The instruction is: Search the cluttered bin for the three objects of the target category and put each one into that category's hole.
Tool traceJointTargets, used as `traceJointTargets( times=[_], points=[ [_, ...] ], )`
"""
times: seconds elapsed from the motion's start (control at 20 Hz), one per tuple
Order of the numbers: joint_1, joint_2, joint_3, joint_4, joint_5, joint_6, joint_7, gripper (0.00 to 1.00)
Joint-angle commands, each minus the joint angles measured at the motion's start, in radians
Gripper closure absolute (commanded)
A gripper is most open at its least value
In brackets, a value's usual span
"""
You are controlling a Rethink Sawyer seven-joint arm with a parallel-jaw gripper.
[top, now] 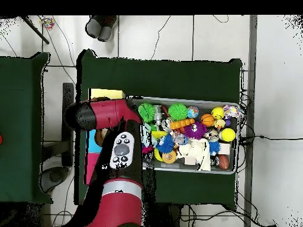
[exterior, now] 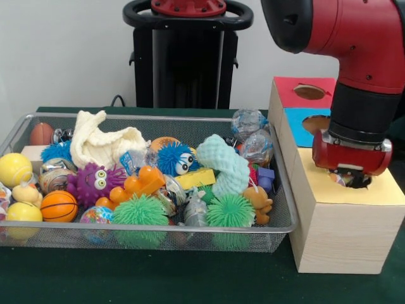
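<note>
Red arm [exterior: 354,38] reaches down over the wooden box [exterior: 342,234] that sits just beside the wire bin [exterior: 158,235], on the green table [exterior: 190,278]. Gripper [exterior: 352,179] is down at the hole in the box's yellow panel [exterior: 373,190], tips at or just inside the opening; can't tell whether it's released, clenched or grasping anything, since the red wrist housing hides most of it. Behind the yellow panel is a blue panel [exterior: 300,123] w/ its own hole, then a red panel [exterior: 304,85] w/ another hole. Overhead view: arm covers most of the box [top: 106,94], only the yellow end, a strip of blue and part of the red panel show; gripper itself hidden under the arm there. Bin is packed w/ toys: two green spiky balls [exterior: 140,211] at the front, purple spiky creature w/ eyes [exterior: 95,180], blue spiky ball w/ eyes [exterior: 175,158], orange rubber toy [exterior: 142,182], mini basketball [exterior: 58,206], yellow balls [exterior: 14,168] at the far side from the box, cream knitted cloth [exterior: 101,142] draped over the back, pale teal fuzzy piece [exterior: 224,166] standing near the middle, small brown bear [exterior: 258,202] near the box-side wall, clear wrapped balls [exterior: 249,121] in the back corner next to the box. Which category is the target isn't evident, so can't tell which toys in the bin are the wanted ones.
</note>
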Motion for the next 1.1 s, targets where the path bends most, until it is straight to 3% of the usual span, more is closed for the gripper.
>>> traceJointTargets(
  times=[0.05, 0.6, 1.1],
  points=[
    [-0.059, -0.024, 0.158, 0.032, -0.037, 0.174, -0.12, 0.0],
    [-0.06, -0.102, 0.173, 0.06, -0.06, 0.237, -0.089, 0.0],
    [-0.078, -0.082, 0.198, 0.034, -0.086, 0.242, -0.092, 0.0]
  ],
)
